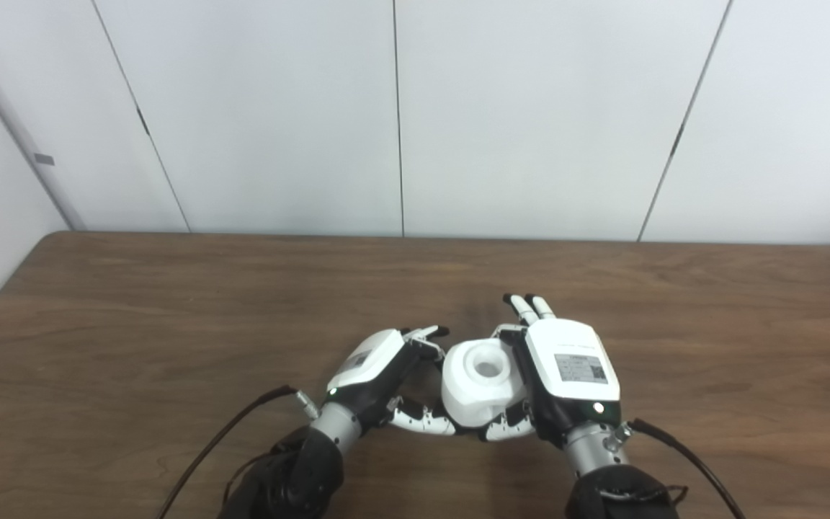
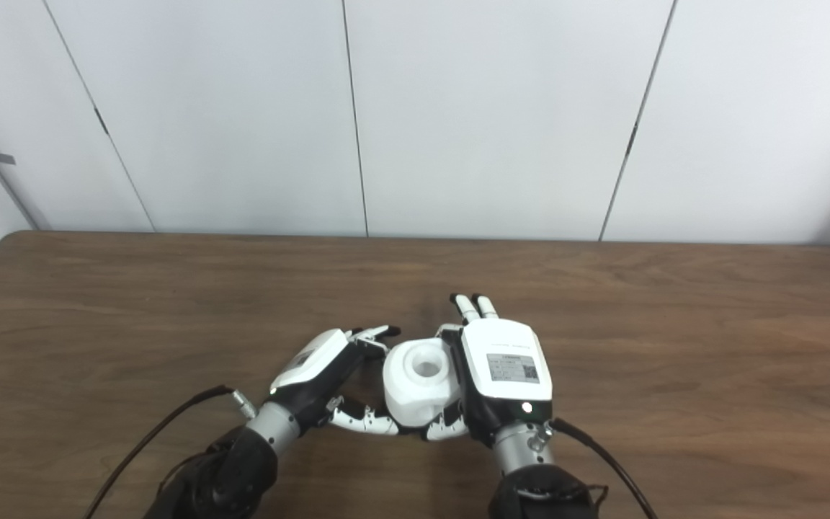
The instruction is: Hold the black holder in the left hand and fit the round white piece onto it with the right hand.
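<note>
**Both hands meet around the white piece, low over the counter**

Nearest to the robot, the two dark forearms with their black cables enter from the bottom edge and turn toward each other. Between them sits the round white piece (image 1: pixel 482 386), a thick white body with a round hollow facing up. The right hand (image 1: pixel 566 371) is closed on it from the right side, with the thumb curled under its near edge, while two fingers (image 1: pixel 530 306) point straight out past it. This side hold probably keeps the hollow free and lets the hand press the piece sideways or downward.

The left hand (image 1: pixel 386 375) comes in from the other side with the fingers curled; its thumb reaches under the white piece and its fingertips (image 1: pixel 429 333) stay just beside the piece's far left edge. It seems to give support from below. The black holder cannot be seen in either view, so whether the left hand holds it cannot be told; it may be hidden under the white piece.

The right eye view shows slightly more of the left palm's inner side, but no holder either. Behind the hands, the wooden counter (image 1: pixel 170 310) runs to a pale panel wall (image 1: pixel 530 108).
</note>
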Controlling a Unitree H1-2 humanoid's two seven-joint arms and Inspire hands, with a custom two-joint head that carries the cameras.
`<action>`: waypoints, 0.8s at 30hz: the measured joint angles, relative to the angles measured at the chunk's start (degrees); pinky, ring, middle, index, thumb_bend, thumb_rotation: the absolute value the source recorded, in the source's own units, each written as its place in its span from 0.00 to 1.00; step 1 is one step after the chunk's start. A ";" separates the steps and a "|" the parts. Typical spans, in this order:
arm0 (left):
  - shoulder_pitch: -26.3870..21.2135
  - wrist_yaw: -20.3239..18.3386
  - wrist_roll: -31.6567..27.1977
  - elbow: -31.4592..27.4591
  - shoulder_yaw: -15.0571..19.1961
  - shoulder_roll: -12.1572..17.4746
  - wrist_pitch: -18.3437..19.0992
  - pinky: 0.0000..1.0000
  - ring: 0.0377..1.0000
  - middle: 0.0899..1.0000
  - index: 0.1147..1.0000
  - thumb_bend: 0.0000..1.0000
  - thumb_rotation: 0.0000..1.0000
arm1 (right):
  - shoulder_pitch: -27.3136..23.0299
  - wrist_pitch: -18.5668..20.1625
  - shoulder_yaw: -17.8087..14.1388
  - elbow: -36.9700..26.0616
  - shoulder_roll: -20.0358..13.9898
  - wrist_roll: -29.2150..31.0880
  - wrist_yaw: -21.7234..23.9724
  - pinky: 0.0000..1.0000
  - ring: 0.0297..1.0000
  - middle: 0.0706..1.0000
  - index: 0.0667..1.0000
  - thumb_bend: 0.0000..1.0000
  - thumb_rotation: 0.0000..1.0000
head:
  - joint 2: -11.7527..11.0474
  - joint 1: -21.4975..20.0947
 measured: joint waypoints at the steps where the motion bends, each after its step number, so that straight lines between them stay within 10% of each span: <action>1: 0.02 0.09 0.00 0.07 0.00 -0.01 -0.14 1.00 0.96 0.93 0.41 0.51 0.05 | -0.01 0.00 0.00 0.04 0.00 0.05 -0.03 0.65 0.94 0.92 0.45 0.51 0.14 | -0.09 0.00; 24: 0.19 1.34 0.01 0.55 -0.19 0.00 -1.11 0.99 0.96 0.93 0.41 0.51 0.05 | -0.07 0.04 -0.01 0.51 0.00 0.62 -0.87 0.67 0.95 0.93 0.45 0.51 0.14 | -0.79 -0.17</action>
